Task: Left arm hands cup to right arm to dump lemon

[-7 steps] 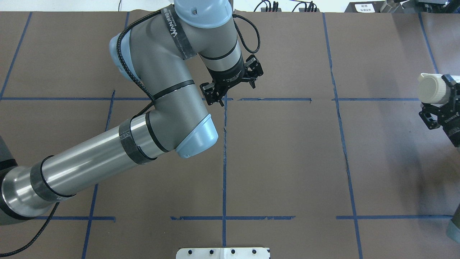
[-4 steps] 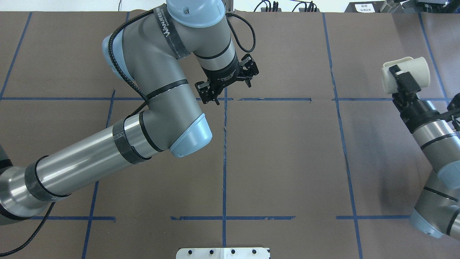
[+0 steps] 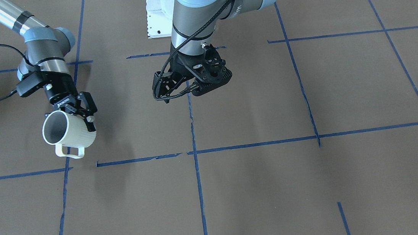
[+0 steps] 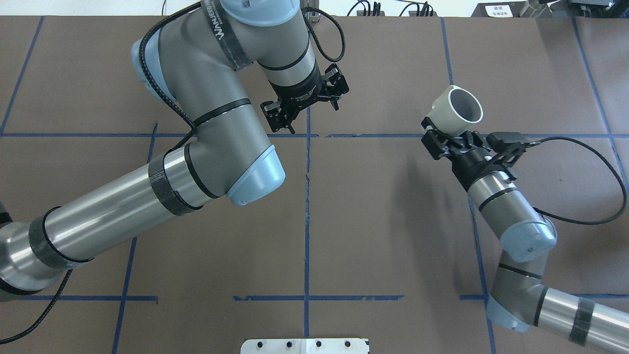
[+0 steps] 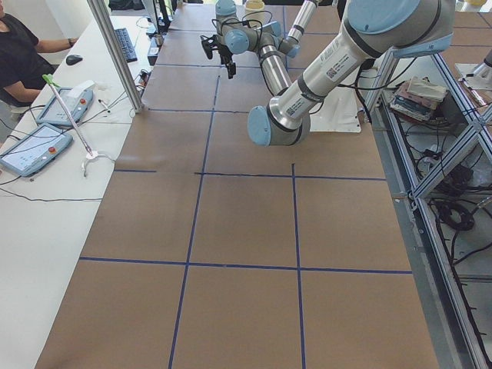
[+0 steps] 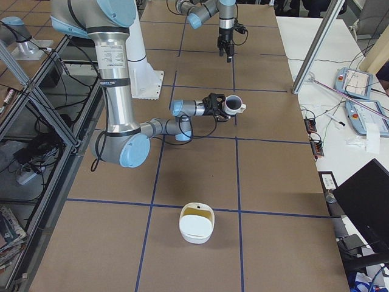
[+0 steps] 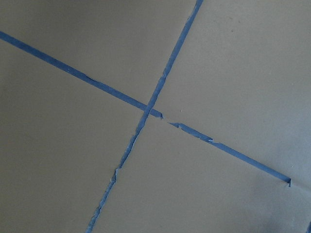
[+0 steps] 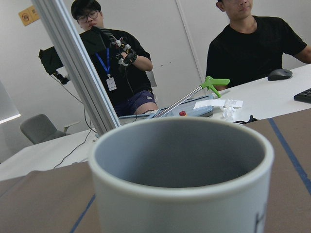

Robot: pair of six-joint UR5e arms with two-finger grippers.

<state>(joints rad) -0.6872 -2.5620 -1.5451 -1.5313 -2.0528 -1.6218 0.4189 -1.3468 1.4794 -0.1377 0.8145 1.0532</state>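
My right gripper (image 4: 452, 133) is shut on the base of the white cup (image 4: 454, 117) and holds it above the table, tilted, with its mouth up and away from me. In the front view the gripper (image 3: 79, 109) sits above the cup (image 3: 74, 136), whose handle points down. The cup's grey inside (image 8: 180, 155) is empty. My left gripper (image 4: 312, 115) is open and empty, hanging over a tape crossing near the table's middle, well apart from the cup; it also shows in the front view (image 3: 189, 88). No lemon shows for certain; something yellowish lies in a white bowl (image 6: 196, 223).
The white bowl stands on the table near its right end, outside the overhead view. A white base plate (image 4: 304, 345) lies at my near edge. Two operators (image 8: 252, 43) sit at a white side table beyond the far edge. Blue tape lines (image 7: 146, 109) grid the brown table.
My right arm has swung the cup from the far right edge in toward the middle and turned its mouth upward. My left arm has drifted slightly left and farther away, still open.
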